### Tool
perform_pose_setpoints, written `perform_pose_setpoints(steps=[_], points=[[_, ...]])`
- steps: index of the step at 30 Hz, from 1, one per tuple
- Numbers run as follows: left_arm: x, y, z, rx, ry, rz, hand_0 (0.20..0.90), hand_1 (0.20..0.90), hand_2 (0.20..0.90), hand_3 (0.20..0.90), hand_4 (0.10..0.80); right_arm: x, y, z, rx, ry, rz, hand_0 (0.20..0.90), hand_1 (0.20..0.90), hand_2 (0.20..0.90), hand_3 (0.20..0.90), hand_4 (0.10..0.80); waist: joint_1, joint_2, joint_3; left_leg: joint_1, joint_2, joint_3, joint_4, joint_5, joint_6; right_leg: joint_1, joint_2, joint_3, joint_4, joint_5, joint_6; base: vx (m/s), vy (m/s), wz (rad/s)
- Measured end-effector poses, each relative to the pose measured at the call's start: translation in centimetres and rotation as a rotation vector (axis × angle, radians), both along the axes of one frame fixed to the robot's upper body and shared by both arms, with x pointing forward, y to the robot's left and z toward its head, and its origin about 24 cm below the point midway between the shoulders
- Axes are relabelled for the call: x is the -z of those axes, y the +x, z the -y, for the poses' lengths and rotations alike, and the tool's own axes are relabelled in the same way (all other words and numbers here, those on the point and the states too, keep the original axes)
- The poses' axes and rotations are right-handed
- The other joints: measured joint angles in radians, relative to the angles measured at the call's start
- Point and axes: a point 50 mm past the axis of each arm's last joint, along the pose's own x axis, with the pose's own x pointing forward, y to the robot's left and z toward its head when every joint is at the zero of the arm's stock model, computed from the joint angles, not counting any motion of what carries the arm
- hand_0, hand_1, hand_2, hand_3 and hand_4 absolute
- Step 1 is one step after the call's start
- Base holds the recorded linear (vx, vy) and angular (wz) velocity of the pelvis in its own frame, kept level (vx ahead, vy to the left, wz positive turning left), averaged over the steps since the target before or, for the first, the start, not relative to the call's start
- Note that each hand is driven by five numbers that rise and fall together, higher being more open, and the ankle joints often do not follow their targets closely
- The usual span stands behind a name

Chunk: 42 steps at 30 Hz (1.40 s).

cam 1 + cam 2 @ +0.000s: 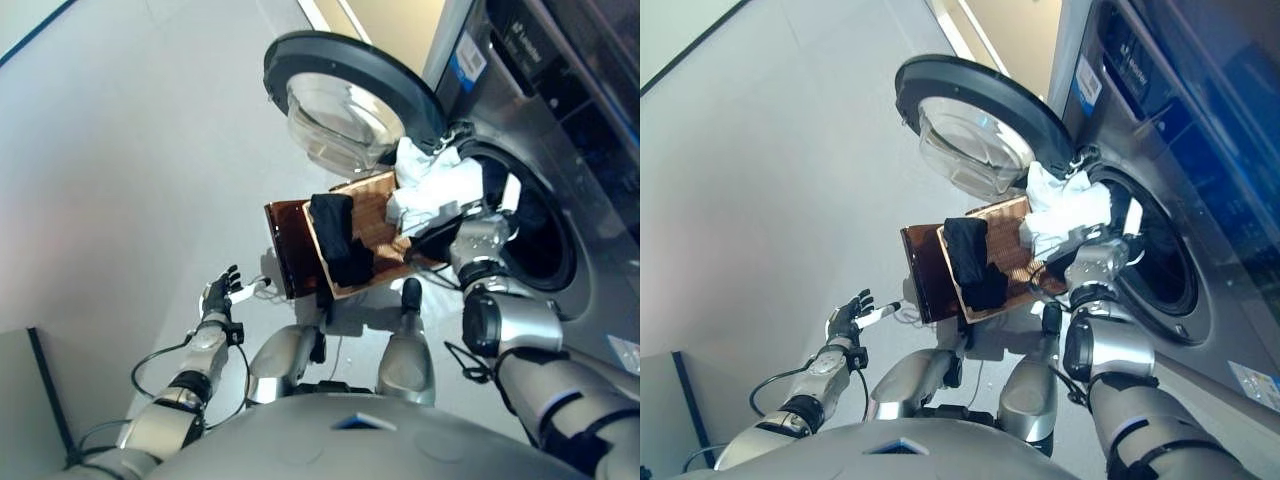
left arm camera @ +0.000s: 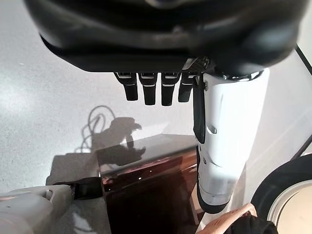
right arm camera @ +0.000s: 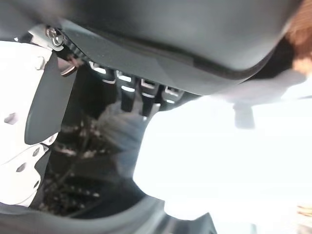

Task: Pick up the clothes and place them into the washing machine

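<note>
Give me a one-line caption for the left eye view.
Right hand is open beside white garment at washing machine opening; black garment lies on basket.

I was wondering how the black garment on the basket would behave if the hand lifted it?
The black garment lies folded and draped over the wicker basket, so it is probably floppy and would sag. It looks light. Part hangs over the edge, so it might snag on the weave.
</note>
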Motion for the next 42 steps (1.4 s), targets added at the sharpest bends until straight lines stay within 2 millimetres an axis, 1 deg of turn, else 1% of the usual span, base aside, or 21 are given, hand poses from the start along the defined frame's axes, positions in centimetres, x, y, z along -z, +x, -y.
perform_pose_setpoints(steps=[2, 4, 6, 8, 10, 11, 13, 15, 17, 18, 19, 20, 23, 24, 25, 29, 31, 32, 35, 38, 42], points=[[0.2, -0.3, -0.2, -0.006, 0.007, -0.019, 0.9, 0.9, 0.9, 0.9, 0.8, 1.6, -1.2, -0.6, -0.015, 0.012, -0.037, 0.9, 0.9, 0.9, 0.9, 0.8, 0.002, -0.022, -0.01, 0.019, 0.01, -0.008, 0.0, -0.001, -0.002, 0.024, 0.01, -0.011, 0.0, -0.006, -0.009, 0.033, -0.021, 0.09], [0.3, -0.8, -0.5, -0.001, 0.02, -0.035, 0.9, 0.9, 0.9, 0.9, 0.8, 3.0, -2.0, -2.5, -0.072, 0.026, -0.076, 0.9, 0.9, 0.9, 0.9, 0.8, 0.012, -0.051, -0.03, 0.025, 0.021, -0.007, 0.0, -0.006, -0.009, 0.025, 0.021, -0.012, 0.0, -0.011, -0.016, 0.042, -0.03, -0.09], [0.3, -0.7, -0.5, 0.004, 0.025, -0.037, 0.9, 0.9, 0.9, 0.9, 0.8, 4.0, -2.7, -3.7, -0.12, 0.04, -0.102, 0.9, 0.9, 0.9, 0.9, 0.8, 0.022, -0.071, -0.043, 0.026, 0.028, -0.01, 0.0, -0.006, -0.016, 0.029, 0.028, -0.014, 0.0, -0.013, -0.02, 0.015, -0.024, 0.02], [0.3, -0.6, -0.6, 0.015, 0.032, -0.037, 0.9, 0.9, 0.9, 0.9, 0.8, 4.6, -3.0, -4.2, -0.181, 0.017, -0.165, 0.9, 0.9, 0.9, 0.9, 0.8, 0.025, -0.084, -0.05, 0.028, 0.03, -0.022, 0.0, -0.004, -0.019, 0.04, 0.03, -0.024, 0.0, -0.014, -0.022, -0.011, -0.05, 0.19], [0.2, -0.5, -1.0, 0.02, 0.05, -0.036, 0.9, 0.9, 0.9, 0.9, 0.8, 5.0, -3.3, -4.1, -0.275, -0.068, -0.252, 0.9, 0.9, 0.9, 0.9, 0.8, 0.032, -0.094, -0.057, 0.025, 0.032, -0.031, 0.0, -0.003, -0.02, 0.042, 0.031, -0.037, 0.0, -0.017, -0.026, -0.014, -0.05, 0.14], [0.1, -0.5, -1.7, 0.026, 0.084, -0.052, 0.9, 0.9, 0.9, 0.9, 0.8, 4.9, -3.1, -4.2, -0.408, -0.21, -0.355, 0.9, 0.9, 0.9, 0.9, 0.8, 0.047, -0.1, -0.059, 0.025, 0.035, -0.032, 0.0, -0.003, -0.021, 0.042, 0.034, -0.039, 0.0, -0.017, -0.027, -0.006, -0.021, 0.04], [0.1, -0.5, -2.3, 0.023, 0.107, -0.06, 0.9, 0.9, 0.9, 0.9, 0.8, 4.6, -2.6, -4.5, -0.522, -0.327, -0.399, 0.9, 0.9, 0.9, 0.9, 0.8, 0.048, -0.106, -0.06, 0.024, 0.038, -0.033, 0.0, -0.003, -0.022, 0.042, 0.037, -0.04, 0.0, -0.018, -0.028, 0.006, -0.037, 0.0], [0.1, -1.1, -3.3, 0.009, 0.129, -0.079, 0.9, 0.9, 0.9, 0.9, 0.8, 3.7, -1.7, -5.0, -0.696, -0.523, -0.425, 0.9, 0.9, 0.9, 0.9, 0.8, 0.046, -0.114, -0.061, 0.024, 0.04, -0.033, 0.0, -0.003, -0.023, 0.042, 0.04, -0.04, 0.0, -0.018, -0.028, 0.035, -0.046, 0.0], [-0.1, -1.2, -4.0, -0.016, 0.141, -0.08, 0.9, 0.9, 0.9, 0.9, 0.8, 3.3, -1.4, -5.2, -0.802, -0.652, -0.422, 0.9, 0.9, 0.9, 0.9, 0.8, 0.049, -0.127, -0.062, 0.024, 0.042, -0.034, 0.0, -0.003, -0.024, 0.042, 0.042, -0.04, 0.0, -0.019, -0.03, 0.043, -0.022, 0.01], [-0.1, -1.7, -4.6, -0.034, 0.147, -0.091, 0.9, 0.9, 0.9, 0.9, 0.8, 3.2, -1.3, -5.2, -0.868, -0.72, -0.432, 0.9, 0.9, 0.9, 0.9, 0.8, 0.047, -0.147, -0.067, 0.024, 0.044, -0.034, 0.0, -0.004, -0.025, 0.042, 0.045, -0.04, 0.0, -0.02, -0.032, 0.051, -0.023, -0.01], [-0.2, -1.6, -4.9, -0.044, 0.15, -0.088, 0.9, 0.9, 0.9, 0.9, 0.8, 3.2, -1.3, -5.1, -0.889, -0.737, -0.434, 0.9, 0.9, 0.9, 0.9, 0.8, 0.045, -0.158, -0.067, 0.025, 0.045, -0.033, 0.0, -0.006, -0.027, 0.042, 0.046, -0.04, 0.0, -0.02, -0.032, 0.053, -0.025, -0.01], [-0.4, -1.7, -5.8, -0.056, 0.167, -0.087, 0.9, 0.9, 0.9, 0.9, 0.8, 3.3, -1.5, -5.1, -0.936, -0.779, -0.447, 0.9, 0.9, 0.9, 0.9, 0.8, 0.049, -0.183, -0.071, 0.025, 0.047, -0.033, 0.0, -0.005, -0.027, 0.043, 0.047, -0.039, 0.0, -0.02, -0.032, 0.039, -0.019, -0.01], [-0.7, -1.9, -6.9, -0.068, 0.19, -0.099, 0.9, 0.9, 0.9, 0.9, 0.8, 3.7, -1.9, -4.6, -1.004, -0.83, -0.486, 0.9, 0.9, 0.9, 0.9, 0.8, 0.045, -0.234, -0.079, 0.027, 0.05, -0.032, 0.0, -0.005, -0.026, 0.043, 0.05, -0.039, 0.0, -0.02, -0.033, 0.059, -0.033, -0.02], [-0.7, -1.8, -7.1, -0.064, 0.192, -0.098, 0.9, 0.9, 0.9, 0.9, 0.8, 3.6, -1.8, -4.5, -1.041, -0.867, -0.499, 0.9, 0.9, 0.9, 0.9, 0.8, 0.043, -0.243, -0.08, 0.028, 0.05, -0.032, 0.0, -0.005, -0.026, 0.044, 0.05, -0.039, 0.0, -0.02, -0.033, 0.069, -0.054, -0.02], [-0.8, -1.8, -7.3, -0.051, 0.194, -0.099, 0.9, 0.9, 0.9, 0.9, 0.8, 3.4, -1.8, -4.0, -1.152, -0.984, -0.521, 0.9, 0.9, 0.9, 0.9, 0.8, 0.044, -0.255, -0.081, 0.03, 0.051, -0.031, 0.0, -0.005, -0.026, 0.045, 0.051, -0.038, 0.0, -0.02, -0.033, 0.033, -0.029, -0.01], [-0.8, -2.0, -7.5, -0.025, 0.184, -0.105, 0.9, 0.9, 0.9, 0.9, 0.8, 2.7, -1.7, -3.1, -1.3, -1.169, -0.546, 0.9, 0.9, 0.9, 0.9, 0.8, 0.045, -0.277, -0.084, 0.065, 0.058, -0.024, 0.0, -0.018, -0.038, 0.078, 0.057, -0.037, 0.0, -0.023, -0.036, 0.031, -0.047, -0.08], [-0.9, -1.9, -7.5, -0.013, 0.181, -0.106, 0.9, 0.9, 0.9, 0.9, 0.8, 2.2, -1.5, -3.2, -1.387, -1.273, -0.53, 0.9, 0.9, 0.9, 0.9, 0.8, 0.044, -0.292, -0.091, 0.066, 0.064, -0.019, 0.0, -0.02, -0.04, 0.077, 0.062, -0.037, 0.0, -0.024, -0.038, 0.037, -0.048, -0.08], [-0.9, -1.8, -7.5, -0.001, 0.18, -0.104, 0.9, 0.9, 0.9, 0.9, 0.8, 1.7, -1.5, -3.5, -1.49, -1.419, -0.532, 0.9, 0.9, 0.9, 0.9, 0.8, 0.046, -0.299, -0.093, 0.066, 0.068, -0.019, 0.0, -0.019, -0.041, 0.076, 0.065, -0.036, 0.0, -0.024, -0.039, 0.014, -0.021, -0.03], [-0.7, -2.7, -7.8, 0.016, 0.182, -0.126, 0.9, 0.9, 0.9, 0.9, 0.8, 1.0, -1.7, -3.9, -1.602, -1.625, -0.503, 0.9, 0.9, 0.9, 0.9, 0.8, 0.043, -0.322, -0.108, 0.068, 0.075, -0.018, 0.0, -0.02, -0.044, 0.076, 0.074, -0.034, 0.0, -0.028, -0.046, 0.018, -0.036, -0.03], [-0.6, -3.2, -7.8, 0.036, 0.177, -0.142, 0.9, 0.9, 0.9, 0.9, 0.8, 0.1, -2.1, -3.7, -1.7, -1.824, -0.474, 0.9, 0.9, 0.9, 0.9, 0.8, 0.045, -0.329, -0.112, 0.068, 0.077, -0.018, 0.0, -0.02, -0.044, 0.077, 0.075, -0.035, 0.0, -0.028, -0.047, 0.017, -0.05, 0.01], [-0.7, -3.7, -8.4, 0.06, 0.185, -0.157, 0.9, 0.9, 0.9, 0.9, 0.8, 0.7, -3.1, -4.0, -1.853, -1.985, -0.465, 0.9, 0.9, 0.9, 0.9, 0.8, 0.052, -0.336, -0.117, 0.066, 0.079, -0.028, 0.0, -0.02, -0.044, 0.079, 0.078, -0.037, 0.0, -0.028, -0.047, 0.003, -0.038, 0.06]])
